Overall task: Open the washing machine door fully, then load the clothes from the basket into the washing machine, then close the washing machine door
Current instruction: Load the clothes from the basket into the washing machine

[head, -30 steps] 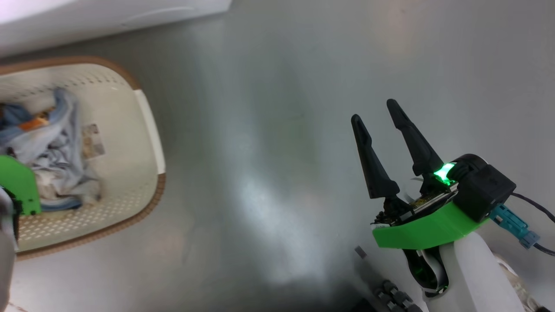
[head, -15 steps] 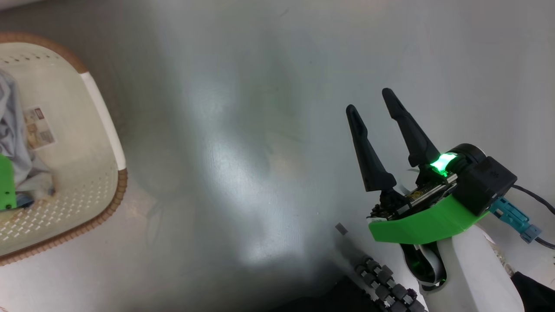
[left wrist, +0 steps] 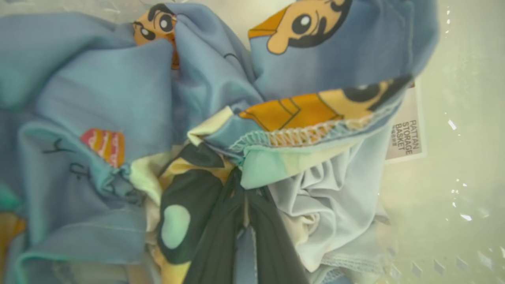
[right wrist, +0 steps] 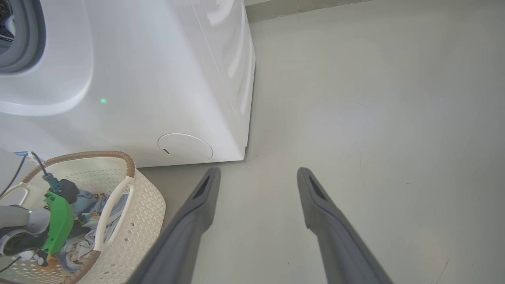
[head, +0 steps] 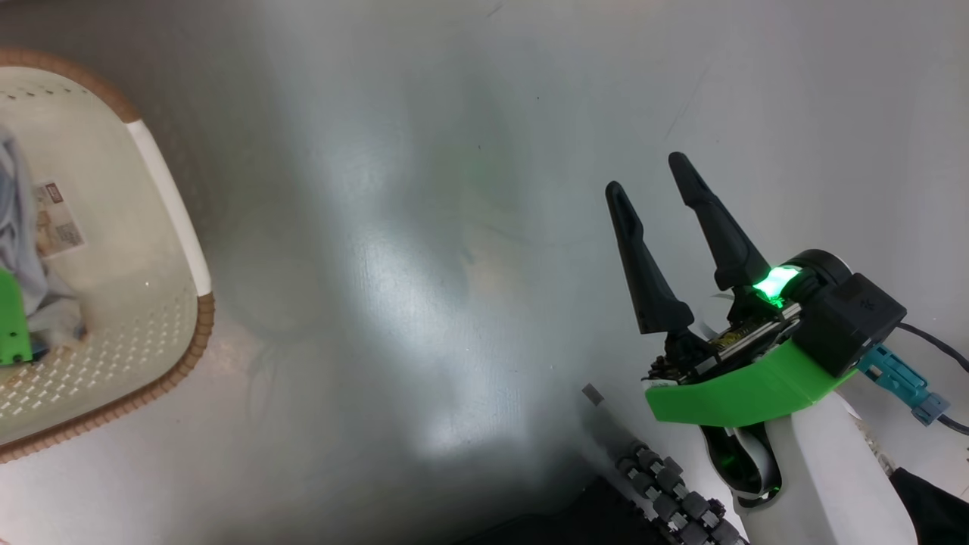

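Cream basket [head: 204, 325] in the head view, right fingers [head: 643, 265] spread, well away from it. Left wrist view: left fingers [left wrist: 215, 244] have just pressed together, pinching clothes [left wrist: 118, 86] inside the basket, ready to lift. Right wrist view: washing machine [right wrist: 158, 71] just beyond the basket.

Smooth pale grey floor [right wrist: 375, 98], soft reflected glare [head: 462, 431]

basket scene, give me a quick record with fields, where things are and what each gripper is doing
basket: on the floor beside the washing machine, clothes inside
clothes: crumpled light-blue printed fabric, in the basket
left gripper: inside the basket, shut on the clothes
right gripper: open, empty, over the floor
washing machine: white, round service flap low on its front
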You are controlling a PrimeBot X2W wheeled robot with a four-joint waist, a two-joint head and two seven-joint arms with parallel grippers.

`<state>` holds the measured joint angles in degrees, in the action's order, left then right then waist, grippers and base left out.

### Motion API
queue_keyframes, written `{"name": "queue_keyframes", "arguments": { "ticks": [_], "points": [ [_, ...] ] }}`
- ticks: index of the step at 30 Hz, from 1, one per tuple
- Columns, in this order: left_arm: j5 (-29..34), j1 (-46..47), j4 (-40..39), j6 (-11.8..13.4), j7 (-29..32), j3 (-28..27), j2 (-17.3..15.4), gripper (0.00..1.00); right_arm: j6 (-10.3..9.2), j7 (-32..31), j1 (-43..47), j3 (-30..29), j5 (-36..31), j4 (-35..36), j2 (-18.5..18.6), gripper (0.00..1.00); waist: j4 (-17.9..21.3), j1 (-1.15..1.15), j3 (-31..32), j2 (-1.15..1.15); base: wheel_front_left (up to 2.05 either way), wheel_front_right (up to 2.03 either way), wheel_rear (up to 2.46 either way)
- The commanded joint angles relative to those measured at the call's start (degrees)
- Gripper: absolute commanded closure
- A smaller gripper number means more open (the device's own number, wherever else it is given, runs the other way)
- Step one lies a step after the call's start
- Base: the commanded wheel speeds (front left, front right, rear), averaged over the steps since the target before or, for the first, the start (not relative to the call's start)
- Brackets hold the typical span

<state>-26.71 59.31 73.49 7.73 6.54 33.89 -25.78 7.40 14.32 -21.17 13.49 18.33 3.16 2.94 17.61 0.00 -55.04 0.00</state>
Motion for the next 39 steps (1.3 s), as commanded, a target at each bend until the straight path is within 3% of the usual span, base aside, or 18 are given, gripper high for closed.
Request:
{"name": "queue_keyframes", "arguments": {
  "ticks": [1, 21, 26, 39],
  "points": [
    [-0.48, -0.73, 0.15, -0.31, -0.21, -1.17, -2.05, 1.0, 0.09, 0.67, 1.93, 0.79, 0.67, 1.25, -0.06, 0.0, -0.16, 0.0, 0.1, 0.0, 0.0, 0.0, 0.0],
    [-7.02, -4.48, -2.91, -1.93, -18.58, -5.89, 4.53, 1.0, 0.09, 0.68, 2.96, -1.97, -2.21, 0.68, -0.06, 0.0, -4.65, 0.0, 7.7, 0.0, 0.0, 0.0, 0.0],
    [-7.77, -6.85, -5.09, -1.24, -21.07, -6.98, 5.97, 1.0, 0.09, 0.68, 4.16, -3.0, -3.02, -0.04, -0.06, 0.0, -6.05, 0.0, 10.81, 0.0, 0.0, 0.0, 0.0],
    [-4.78, -19.26, -26.61, 3.73, -21.53, -15.01, 6.9, 1.0, 0.09, -0.41, 6.96, -5.51, -5.11, -1.17, -0.06, 0.0, -10.41, 0.0, 19.75, 0.0, 0.0, 0.0, 0.0]
  ]
}}
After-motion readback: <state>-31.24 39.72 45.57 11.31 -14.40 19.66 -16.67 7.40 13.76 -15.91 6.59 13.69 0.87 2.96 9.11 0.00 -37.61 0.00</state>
